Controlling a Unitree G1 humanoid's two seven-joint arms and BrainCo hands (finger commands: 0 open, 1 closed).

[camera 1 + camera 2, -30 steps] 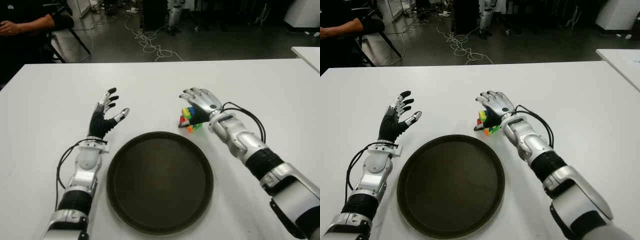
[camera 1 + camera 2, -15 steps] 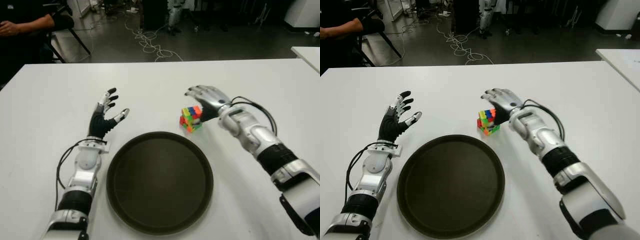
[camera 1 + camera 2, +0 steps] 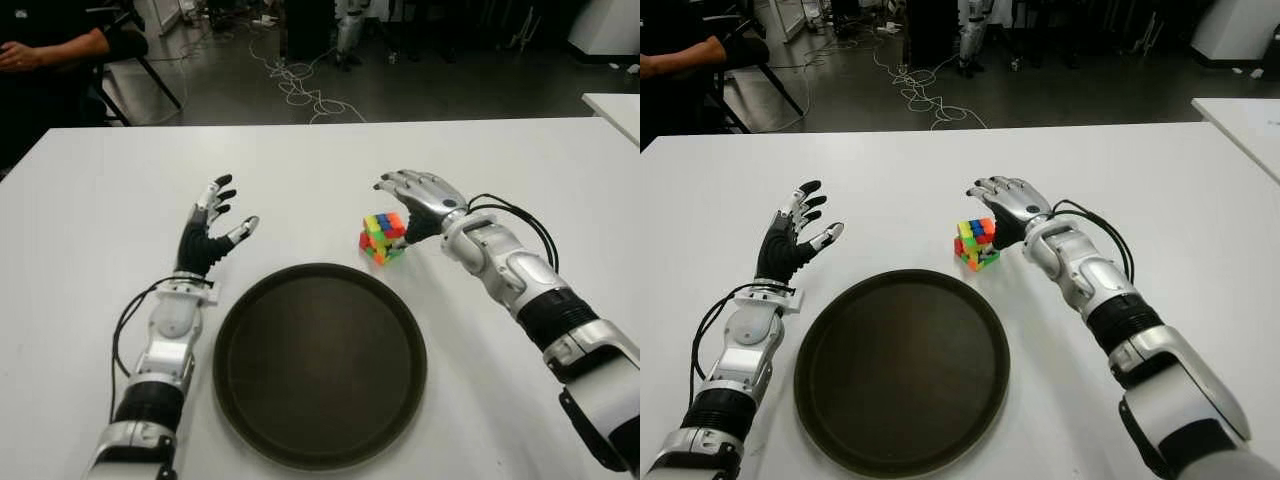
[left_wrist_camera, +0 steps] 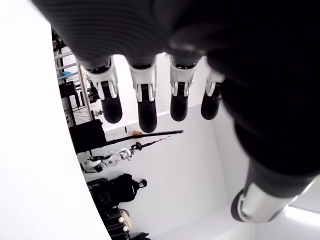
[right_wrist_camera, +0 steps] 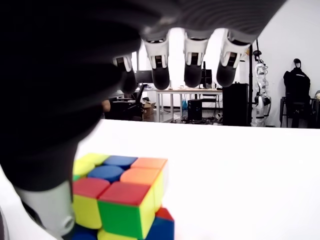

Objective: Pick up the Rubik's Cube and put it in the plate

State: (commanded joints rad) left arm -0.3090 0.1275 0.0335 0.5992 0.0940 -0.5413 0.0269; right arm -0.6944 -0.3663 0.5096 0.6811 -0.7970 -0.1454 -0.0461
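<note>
The plate is sitting nearest on the table. Just beyond its far rim the cube is lying on the table. The right hand is hovering beside it, fingers released, grasping nothing. The left hand is idling left of the plate, fingers spread.
</note>
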